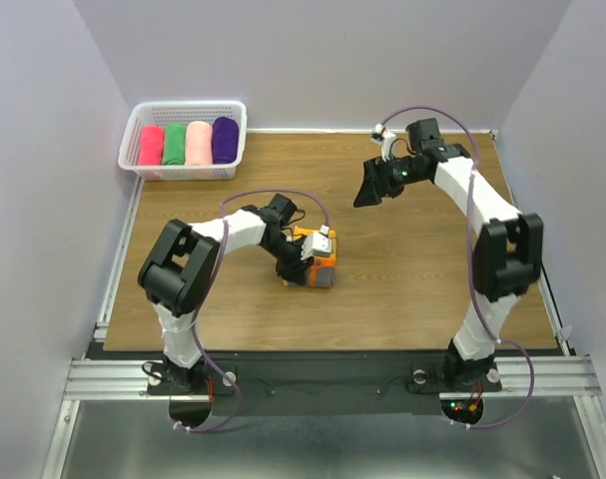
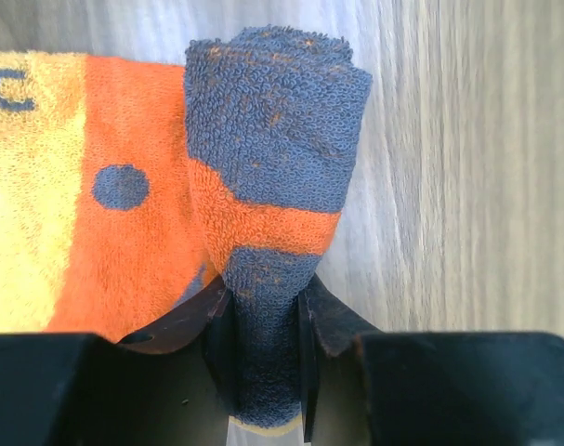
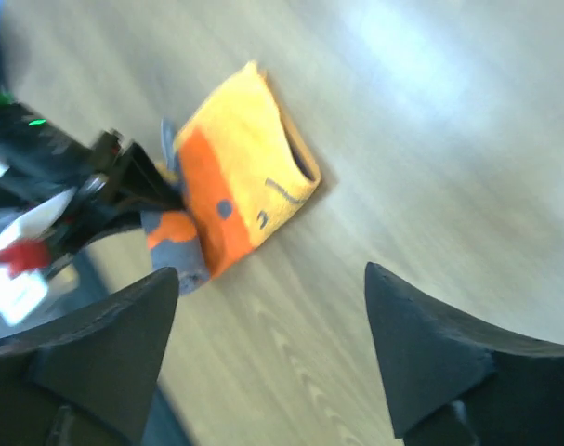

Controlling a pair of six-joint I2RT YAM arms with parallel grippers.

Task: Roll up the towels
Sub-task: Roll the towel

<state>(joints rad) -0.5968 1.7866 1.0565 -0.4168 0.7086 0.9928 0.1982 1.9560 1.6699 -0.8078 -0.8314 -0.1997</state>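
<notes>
An orange towel (image 1: 318, 261) with yellow and grey-blue print lies folded thick at mid-table. My left gripper (image 1: 301, 261) is shut on its grey-blue end, which bunches up between the jaws in the left wrist view (image 2: 263, 307). My right gripper (image 1: 370, 190) is open and empty, held above the table to the towel's far right. Its view shows the towel (image 3: 240, 177) beyond its spread fingertips (image 3: 137, 321). Pink (image 1: 151, 146), green (image 1: 175, 145), pale pink (image 1: 199, 143) and purple (image 1: 225, 140) rolls lie in a basket.
The white mesh basket (image 1: 187, 174) stands at the table's far left corner. Grey walls close in the table on the left, far and right sides. A metal rail runs along the near edge by the arm bases.
</notes>
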